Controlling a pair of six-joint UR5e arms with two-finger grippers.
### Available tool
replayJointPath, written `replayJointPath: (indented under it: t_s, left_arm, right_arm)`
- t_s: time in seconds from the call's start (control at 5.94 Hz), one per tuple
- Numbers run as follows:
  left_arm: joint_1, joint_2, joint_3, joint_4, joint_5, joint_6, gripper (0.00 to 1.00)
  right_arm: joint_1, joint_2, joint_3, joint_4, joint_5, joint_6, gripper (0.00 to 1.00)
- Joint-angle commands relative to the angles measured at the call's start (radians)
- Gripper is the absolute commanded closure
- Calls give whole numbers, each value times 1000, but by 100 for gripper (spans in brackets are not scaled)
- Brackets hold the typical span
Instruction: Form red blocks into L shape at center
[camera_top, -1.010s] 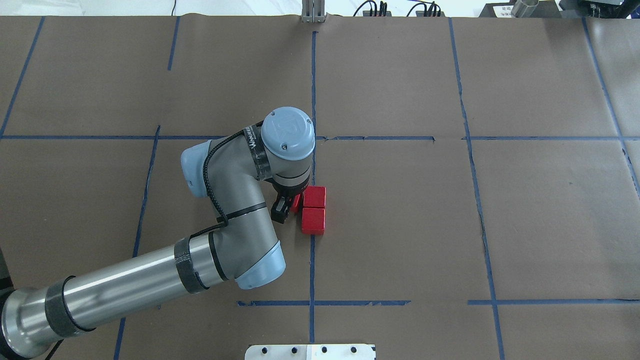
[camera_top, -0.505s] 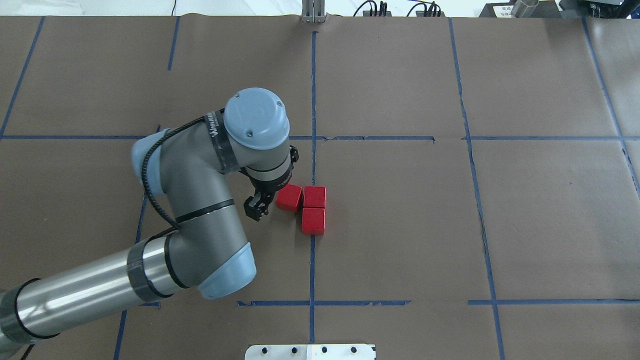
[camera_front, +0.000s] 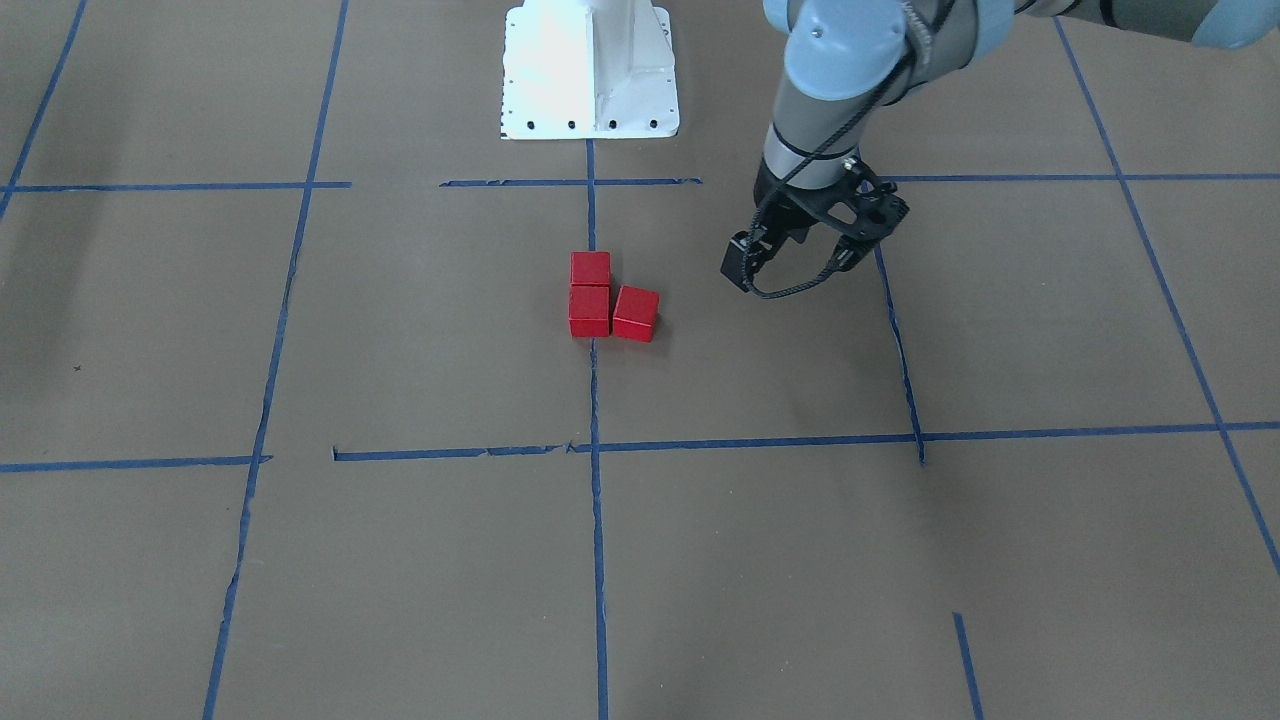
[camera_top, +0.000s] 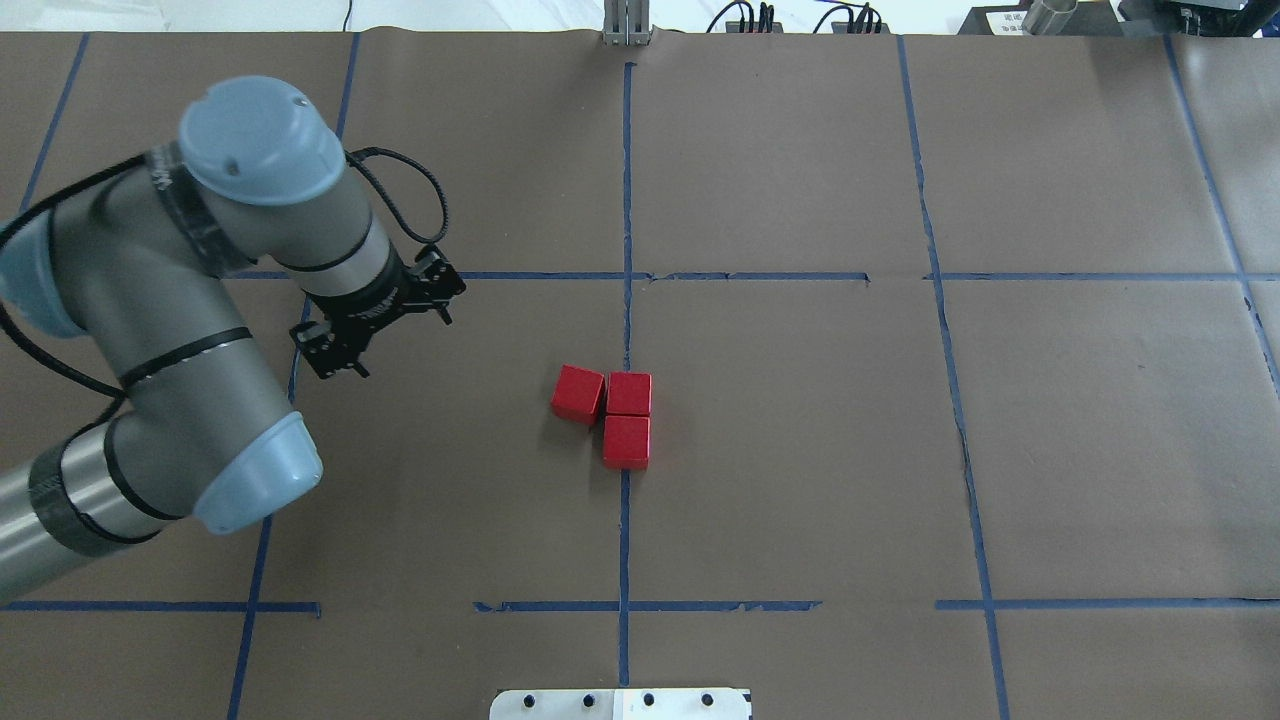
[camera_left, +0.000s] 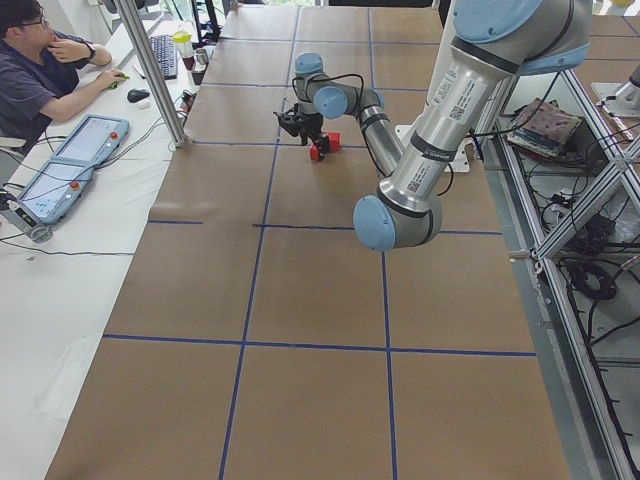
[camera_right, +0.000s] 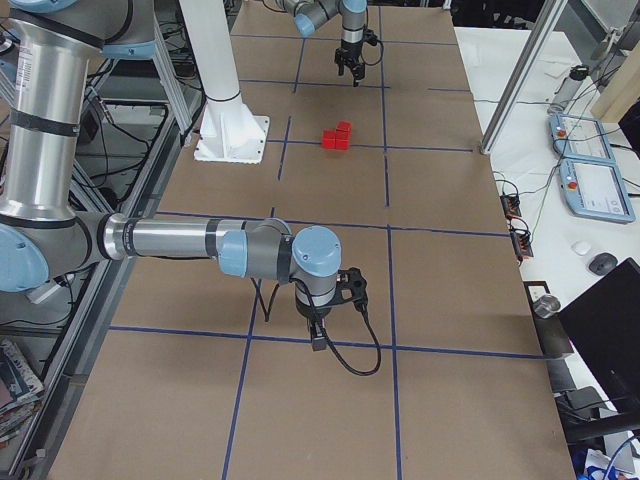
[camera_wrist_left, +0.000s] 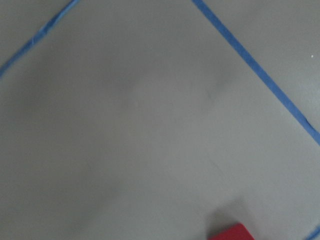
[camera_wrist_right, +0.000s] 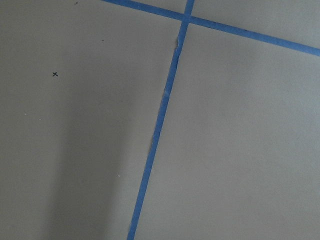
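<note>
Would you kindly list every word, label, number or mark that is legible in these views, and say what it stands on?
"x": a small mark on the brown paper, seen in the right wrist view.
White lettering on the left arm's dark wrist band: too small and angled to read.
Printed sticker along the near arm in the exterior left view: too small to read.
Nothing else is legible.

No readable text anywhere. Printed label on the near arm is too small to read. Small pen "x" on the table paper.
</note>
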Motion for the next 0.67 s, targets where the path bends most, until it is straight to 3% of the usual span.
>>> replayJointPath:
  t_s: [0.0, 0.5]
  left_arm:
    - [-136, 141, -22, -1, -43, 447, 0]
    - [-501, 367, 37, -6, -169, 1366, 0]
  right_arm:
    - [0, 0, 0, 0, 0, 2, 0]
    - [0, 0, 0, 0, 0, 4, 0]
